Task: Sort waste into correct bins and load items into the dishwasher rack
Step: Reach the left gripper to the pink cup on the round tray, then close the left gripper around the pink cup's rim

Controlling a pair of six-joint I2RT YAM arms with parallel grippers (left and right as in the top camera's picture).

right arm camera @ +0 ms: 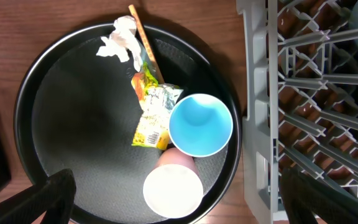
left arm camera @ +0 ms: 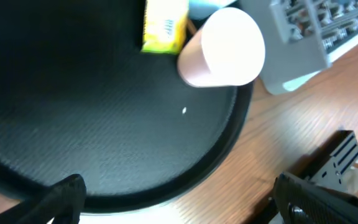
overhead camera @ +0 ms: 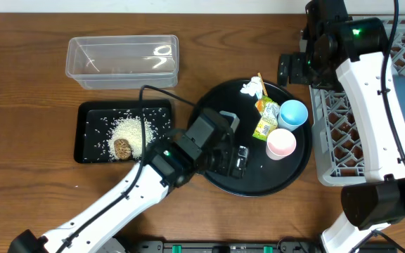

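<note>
The left claw and the right claw stand wide apart, empty. The pink cup seems light, stiff and smooth; best to pinch its rim, one finger inside.

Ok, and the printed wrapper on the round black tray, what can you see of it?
The printed wrapper is a crinkled, glossy-looking packet, orange and green at its upper end and yellow with print lower down. It lies flat on the round black tray, below the crumpled white tissue. The wooden chopstick crosses its upper end. The light blue cup meets its right edge, and the pink cup sits by its lower end. Nothing grips it.
</note>
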